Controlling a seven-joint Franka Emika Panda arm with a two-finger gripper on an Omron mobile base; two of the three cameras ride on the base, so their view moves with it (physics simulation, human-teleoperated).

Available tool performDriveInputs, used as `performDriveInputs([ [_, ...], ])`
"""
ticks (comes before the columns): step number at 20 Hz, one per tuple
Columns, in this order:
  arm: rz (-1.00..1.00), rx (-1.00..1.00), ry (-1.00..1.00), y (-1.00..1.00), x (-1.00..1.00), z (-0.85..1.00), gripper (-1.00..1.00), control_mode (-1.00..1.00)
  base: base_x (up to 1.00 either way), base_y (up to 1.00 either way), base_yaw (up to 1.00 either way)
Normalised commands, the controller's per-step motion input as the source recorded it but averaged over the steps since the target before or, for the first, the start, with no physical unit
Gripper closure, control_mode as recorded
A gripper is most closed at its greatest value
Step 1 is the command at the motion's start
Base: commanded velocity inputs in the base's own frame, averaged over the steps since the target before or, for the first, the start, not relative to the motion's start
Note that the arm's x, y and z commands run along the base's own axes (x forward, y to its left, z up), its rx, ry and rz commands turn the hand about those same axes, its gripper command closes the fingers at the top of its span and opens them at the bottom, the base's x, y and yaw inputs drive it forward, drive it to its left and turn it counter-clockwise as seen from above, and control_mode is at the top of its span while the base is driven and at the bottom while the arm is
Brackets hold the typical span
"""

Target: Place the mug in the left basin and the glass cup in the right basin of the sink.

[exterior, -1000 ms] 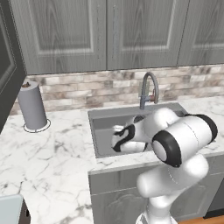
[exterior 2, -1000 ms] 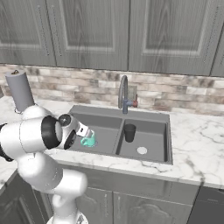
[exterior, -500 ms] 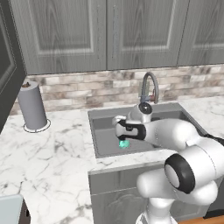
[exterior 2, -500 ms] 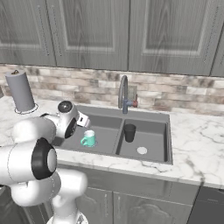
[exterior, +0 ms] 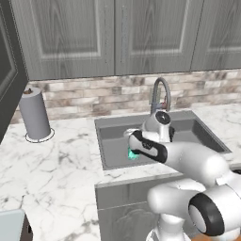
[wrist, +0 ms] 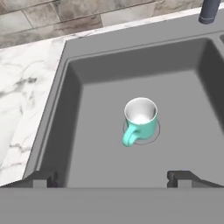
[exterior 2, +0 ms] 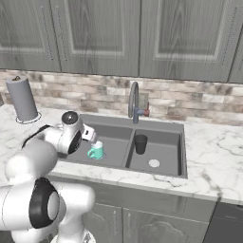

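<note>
A: Entry, sink station. Where does the mug stand?

B: Upright on the floor of the left basin of the sink, mouth up, long axis vertical. From the hand view it sits right over the round drain, with its teal handle pointing toward the camera and slightly to the left of that view. In the right base view the handle points to the left, toward the arm.

A: And the glass cup?

B: Upright in the right basin, wide mouth up, narrow base down, near the ridge that splits the two basins. The pale drain of that basin lies just beside it, toward the front right.

A: Pincer state?

B: The gripper hangs above the front part of the left basin with its two dark tips spread wide, nothing between them. The mug is apart from both tips, further into the basin.

A: Other items on record?

B: The curved faucet rises behind the ridge, with a small red detail at its base. A paper towel roll stands upright on the marble counter well to the left of the sink.

A: Any brand, label or lettering?

B: None that can be read on the mug, the glass cup or the roll
</note>
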Motion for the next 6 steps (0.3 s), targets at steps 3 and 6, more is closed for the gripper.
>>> performDriveInputs([
  [3,0.05,0.0,0.0,0.0,-0.3,0.05,-1.0,-1.0,0.0,0.0,0.0],
  [6,0.05,0.0,0.0,0.0,-0.22,0.16,-1.0,-1.0,0.0,0.0,0.0],
])
